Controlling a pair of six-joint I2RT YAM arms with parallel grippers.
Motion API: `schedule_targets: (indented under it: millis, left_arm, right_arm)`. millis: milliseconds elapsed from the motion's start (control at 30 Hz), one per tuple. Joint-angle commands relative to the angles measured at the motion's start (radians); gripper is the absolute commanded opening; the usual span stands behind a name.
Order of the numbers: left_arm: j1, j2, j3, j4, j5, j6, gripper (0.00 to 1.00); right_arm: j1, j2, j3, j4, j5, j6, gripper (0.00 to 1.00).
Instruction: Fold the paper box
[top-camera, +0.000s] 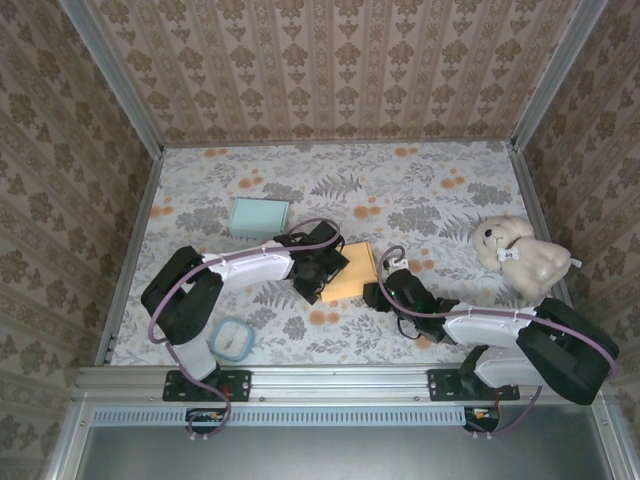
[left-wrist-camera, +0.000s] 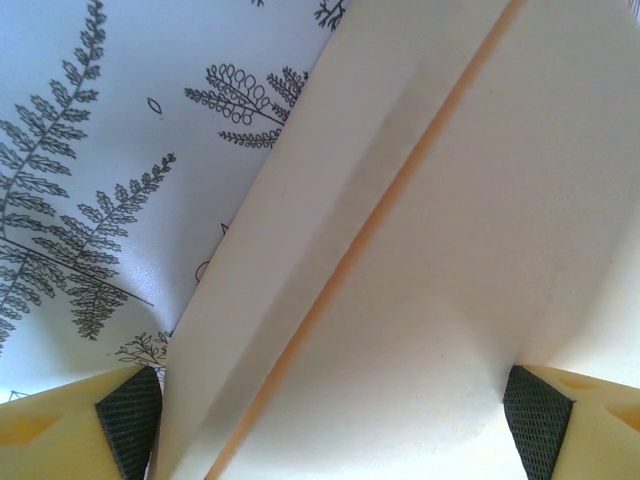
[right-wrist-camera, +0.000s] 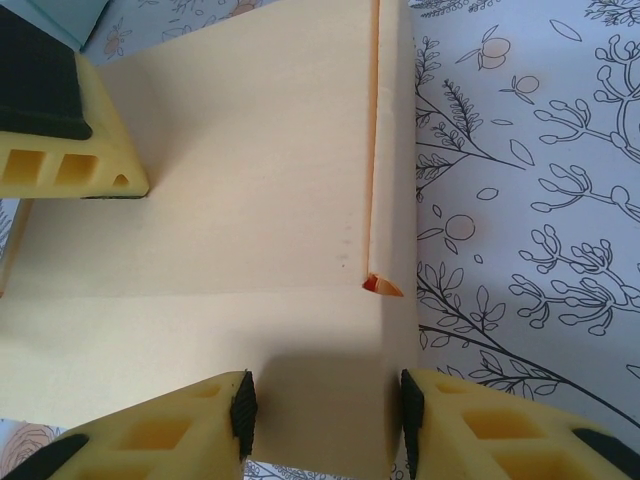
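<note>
The paper box (top-camera: 352, 270) is a cream and orange sheet, partly folded, lying flat at the table's middle. My left gripper (top-camera: 318, 272) is at its left edge. In the left wrist view its fingers (left-wrist-camera: 128, 420) stand wide open, and a creased panel of the box (left-wrist-camera: 420, 250) spans the gap between them. My right gripper (top-camera: 385, 292) is at the box's near right corner. Seen from the right wrist, it (right-wrist-camera: 325, 415) is open over a flap of the box (right-wrist-camera: 240, 180), with the right pad just off the paper's edge. A long side flap is folded over.
A light blue box (top-camera: 259, 217) lies behind the left arm. A cream teddy bear (top-camera: 520, 255) sits at the right. A small blue-rimmed container (top-camera: 232, 339) lies near the left arm's base. Patterned walls enclose the floral table (top-camera: 400, 190).
</note>
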Motion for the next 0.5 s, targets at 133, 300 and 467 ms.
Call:
schedule_targets:
  millis: [133, 300, 467]
  left_arm:
    - [0.007, 0.029, -0.021, -0.08, 0.002, 0.0, 0.9]
    - [0.008, 0.028, -0.019, -0.085, 0.0, 0.0, 0.9]
    - [0.008, 0.03, -0.016, -0.086, 0.0, 0.002, 0.9]
  right_arm:
    - [0.006, -0.006, 0.017, 0.036, -0.067, -0.004, 0.43]
    - [0.007, -0.008, 0.018, 0.042, -0.077, -0.002, 0.43]
    - [0.006, -0.001, 0.017, 0.035, -0.033, -0.021, 0.43]
